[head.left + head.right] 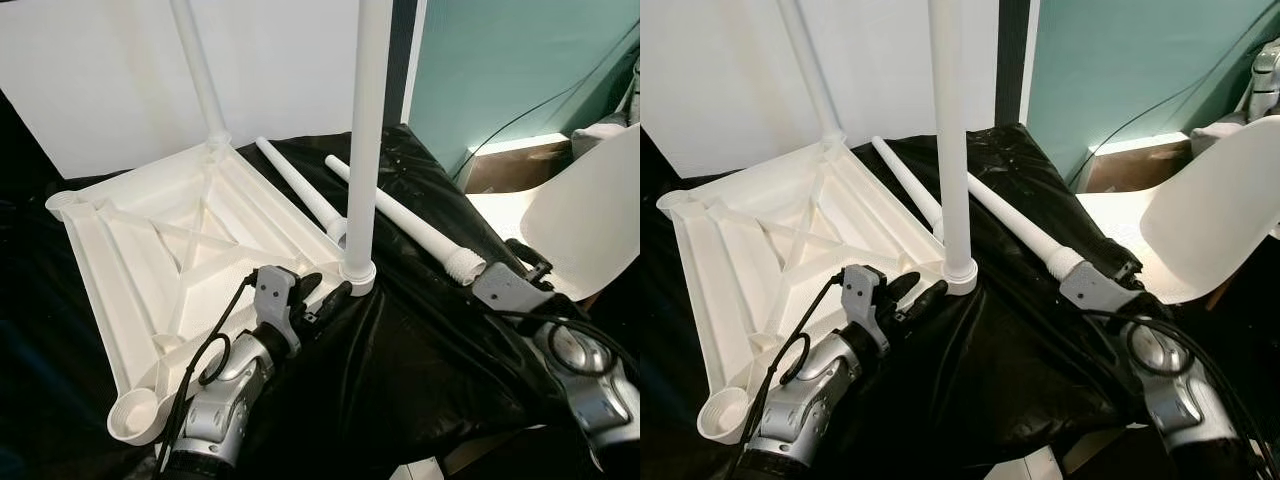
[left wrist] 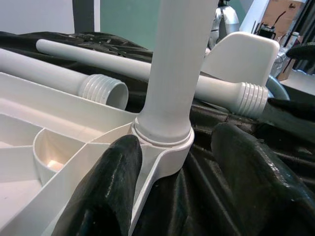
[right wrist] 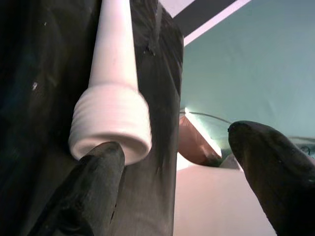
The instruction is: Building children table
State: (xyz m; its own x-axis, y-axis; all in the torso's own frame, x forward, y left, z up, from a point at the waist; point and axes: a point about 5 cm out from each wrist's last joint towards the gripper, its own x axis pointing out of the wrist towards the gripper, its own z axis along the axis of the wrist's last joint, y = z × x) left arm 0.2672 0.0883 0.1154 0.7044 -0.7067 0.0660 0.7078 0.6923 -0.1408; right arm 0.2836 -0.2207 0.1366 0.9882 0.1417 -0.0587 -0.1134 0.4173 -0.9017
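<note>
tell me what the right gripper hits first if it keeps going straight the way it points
Most likely the threaded end of the loose leg lying on the black cloth. The right gripper is open just short of it, one finger nearly under its rim, though depth is hard to judge.

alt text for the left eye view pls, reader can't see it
An upside-down white plastic table top lies on a black-draped surface with two legs screwed in upright and two loose legs lying beside it. The left gripper, fingers open, is at the near upright leg's socket. The right gripper is at the threaded end of a loose leg.
</note>
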